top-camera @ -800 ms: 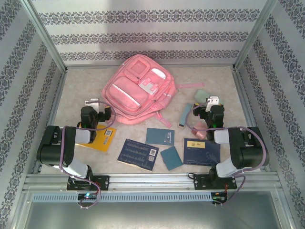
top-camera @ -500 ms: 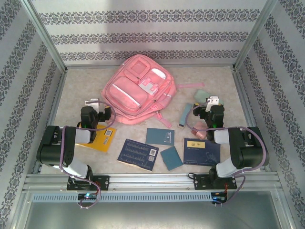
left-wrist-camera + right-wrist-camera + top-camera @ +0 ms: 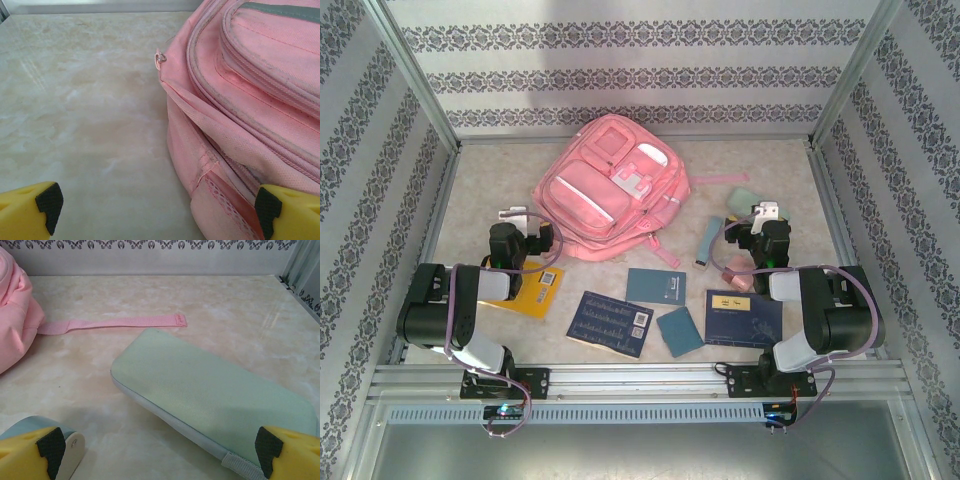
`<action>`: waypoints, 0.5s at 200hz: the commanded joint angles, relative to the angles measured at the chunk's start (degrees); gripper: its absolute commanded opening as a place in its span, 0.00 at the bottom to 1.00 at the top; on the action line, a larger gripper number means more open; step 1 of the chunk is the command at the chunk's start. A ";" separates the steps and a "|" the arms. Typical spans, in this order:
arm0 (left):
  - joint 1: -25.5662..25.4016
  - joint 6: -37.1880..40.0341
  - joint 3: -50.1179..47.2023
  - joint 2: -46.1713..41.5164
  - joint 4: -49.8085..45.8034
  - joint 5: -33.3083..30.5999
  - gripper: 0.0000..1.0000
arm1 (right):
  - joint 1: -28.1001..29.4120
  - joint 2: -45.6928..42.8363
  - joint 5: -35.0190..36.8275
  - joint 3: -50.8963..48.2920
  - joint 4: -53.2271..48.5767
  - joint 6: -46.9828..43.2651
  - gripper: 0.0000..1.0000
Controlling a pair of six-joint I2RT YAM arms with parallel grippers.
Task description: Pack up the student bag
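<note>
While the large pink fabric backpack (image 3: 610, 190) lies flat toward the back of the marbled beige desk (image 3: 480, 180), the left jaws stand spread wide and empty just beside its near-left corner. The right jaws gape too, over a pale green soft pouch (image 3: 210, 390) near a loose pink strap (image 3: 110, 322).

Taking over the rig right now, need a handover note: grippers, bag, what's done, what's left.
Left gripper: open, empty, at the backpack's near left corner.
Right gripper: open, empty, at the green pouch.
Backpack: lying front up, toward the back of the table.
Done: nothing packed, as far as shows.
Left: the pouch, the yellow book and four blue books lie on the table outside the backpack.
</note>
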 commanded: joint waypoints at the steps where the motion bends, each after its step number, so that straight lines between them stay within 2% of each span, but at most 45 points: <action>1: -0.16 0.58 0.79 0.10 0.29 -0.24 0.99 | -0.25 -0.90 -1.60 0.83 0.51 0.14 0.98; 10: -0.16 0.53 1.61 -0.60 -1.75 -0.35 0.99 | -0.27 -1.69 -2.56 1.62 -1.37 -0.15 0.98; 40: -0.12 0.78 6.99 -3.75 -13.68 -0.34 0.99 | 0.24 -8.27 -7.58 8.11 -18.88 -2.69 0.98; 82: -0.43 -1.28 6.70 -11.83 -17.56 -7.12 0.99 | 6.47 -22.77 -5.94 6.92 -23.23 -4.74 0.98; 100: -0.51 0.40 7.96 -17.13 -20.77 -4.21 0.99 | 10.18 -30.46 -5.27 8.81 -30.70 -3.11 0.98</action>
